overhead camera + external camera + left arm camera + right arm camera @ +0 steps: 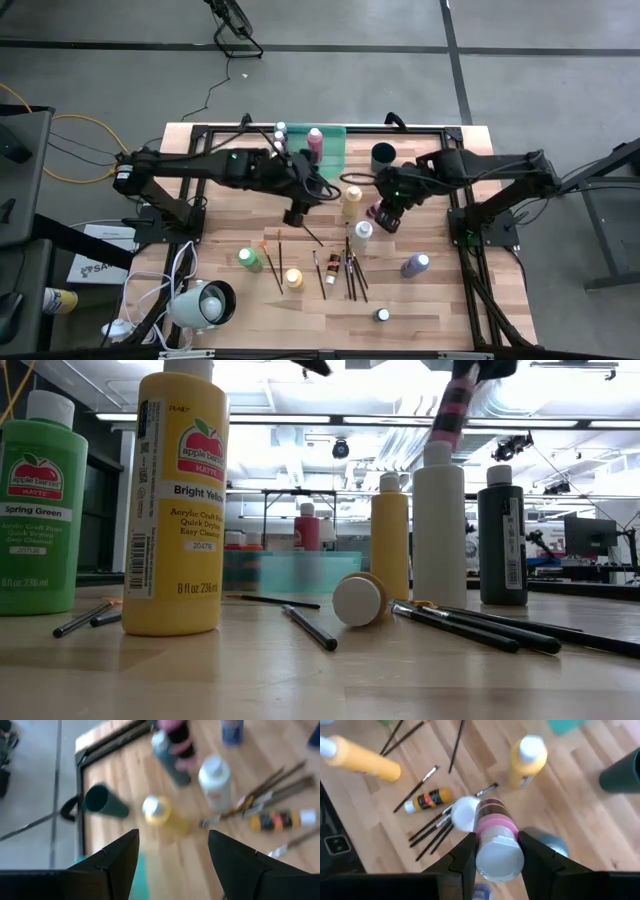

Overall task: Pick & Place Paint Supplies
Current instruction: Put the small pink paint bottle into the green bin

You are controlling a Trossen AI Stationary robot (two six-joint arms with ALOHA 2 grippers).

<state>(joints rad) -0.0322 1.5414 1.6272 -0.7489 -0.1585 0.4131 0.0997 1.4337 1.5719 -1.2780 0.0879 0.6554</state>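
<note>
So the green tray (335, 150) sits at the back edge of the desk (440, 300) with a few bottles already in it, a pink-red one (315, 140) plus a couple of white-capped ones (280, 132) at its left end. The dark round cup (383, 156) stands just right of the tray; can't tell if anything's in it.

The right end effector (495, 851) is clamped on a pink bottle (492, 827) by its grey-capped end, holding it up off the desk near the middle. The left end effector (172, 857) hangs over the desk just in front of the tray, fingers spread wide, nothing in them.

Right underneath there's clutter: a yellow bottle (351, 198) and a white bottle (362, 233) standing close to the held one, a bunch of paintbrushes (352, 275) fanned out, a small orange tube (333, 267) lying among them, a green bottle (249, 259), another yellow one (293, 278), and a purple bottle (415, 264) lying off to the right.
</note>
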